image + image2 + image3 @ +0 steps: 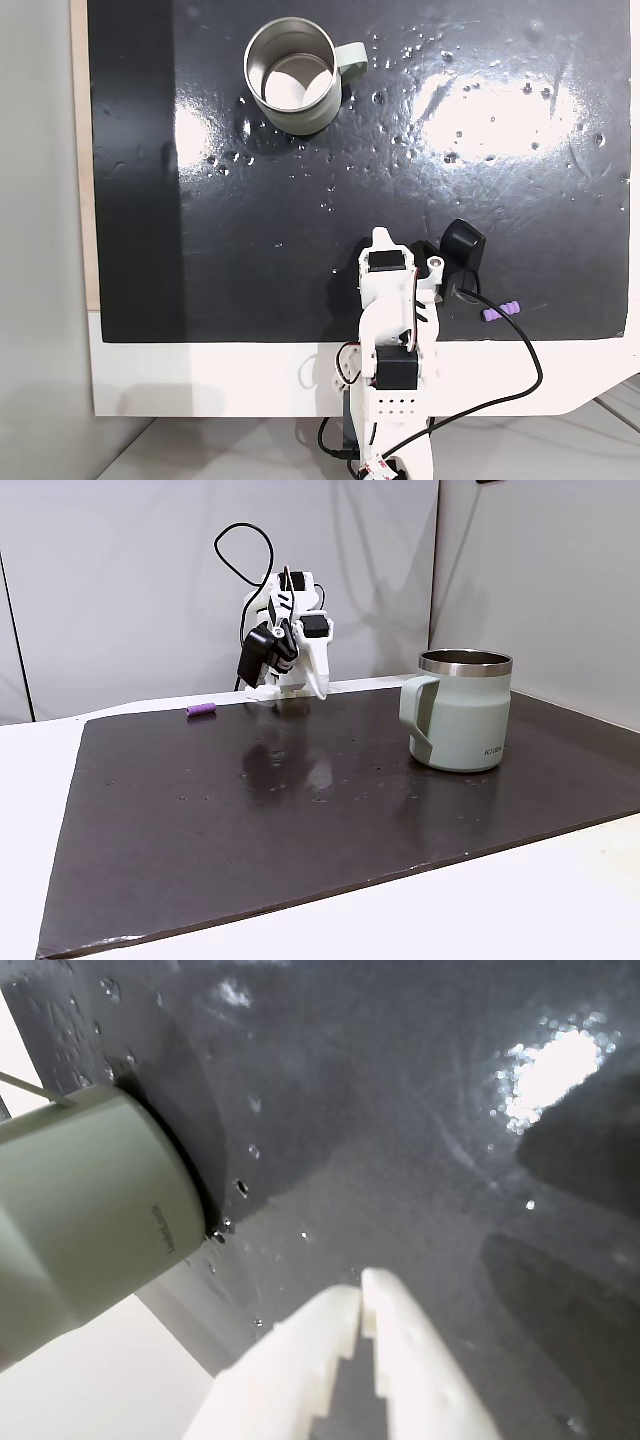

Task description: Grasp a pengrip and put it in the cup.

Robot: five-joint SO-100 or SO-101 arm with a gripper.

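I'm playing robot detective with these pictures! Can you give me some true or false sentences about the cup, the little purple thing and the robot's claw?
1. The pengrip lies on the dark mat. True.
2. The pengrip is inside the cup. False: the cup looks empty in the fixed view from above, and the pengrip lies far from it, near the arm's base.
3. The gripper is holding the pengrip. False: in the wrist view its fingertips are together with nothing between them.
4. The cup stands upright. True.
5. The cup has no handle. False: a small handle sticks out from its side.
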